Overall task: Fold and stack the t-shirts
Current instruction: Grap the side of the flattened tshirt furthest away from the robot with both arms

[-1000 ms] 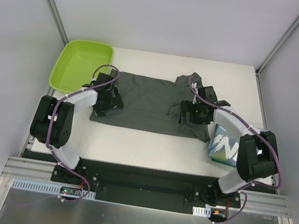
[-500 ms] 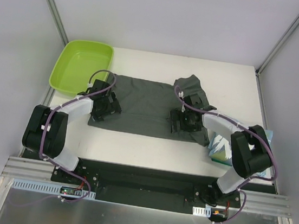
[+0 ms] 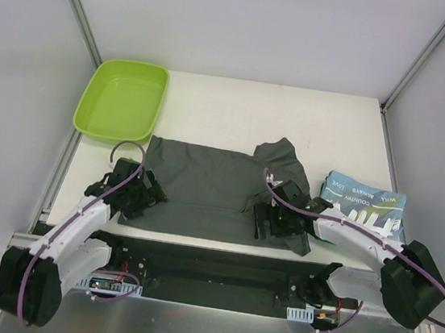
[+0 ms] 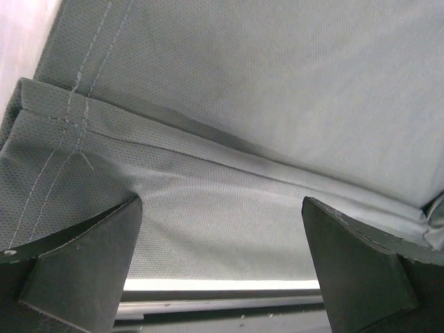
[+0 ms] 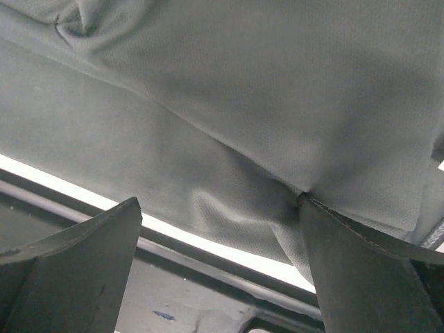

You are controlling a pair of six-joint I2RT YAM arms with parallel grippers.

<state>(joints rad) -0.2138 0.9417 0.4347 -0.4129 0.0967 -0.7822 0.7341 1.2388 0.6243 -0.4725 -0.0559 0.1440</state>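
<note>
Left end effector [image 3: 133,196] and right end effector [image 3: 272,221] are both gaping wide, gripping nothing!
Low in frame, they're sitting at the near edge of the dark grey t-shirt [image 3: 204,182], which is lying across the worktop [image 3: 237,111] at centre. The light blue t-shirt [image 3: 364,207] is resting folded at right, and the lime-green tray [image 3: 92,106] is at upper left.

Overhead view looks down from behind; wrist views (very close) share its grey t-shirt [image 3: 203,188].
</note>
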